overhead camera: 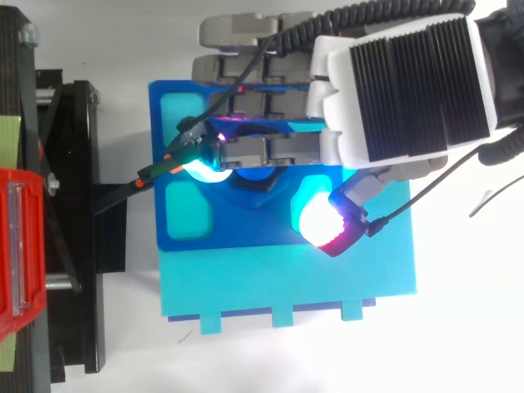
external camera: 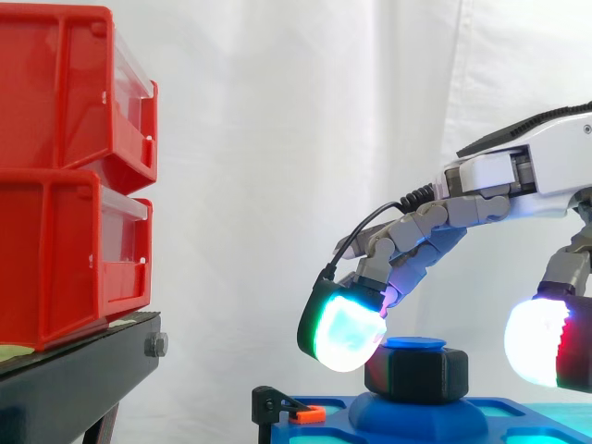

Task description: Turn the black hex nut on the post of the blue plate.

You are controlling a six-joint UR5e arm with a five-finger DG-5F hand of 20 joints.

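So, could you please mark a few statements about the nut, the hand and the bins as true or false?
1. The nut sits on the post of the plate. True.
2. The thumb pad presses on the nut. False: the side view shows a gap between them.
3. A bin is stacked on a second bin, on the stand. True.
4. The hand holds the nut lifted off the plate. False: the nut is down on the post and the hand is open.
5. A finger pad is at the nut's side nearer the bins. True.
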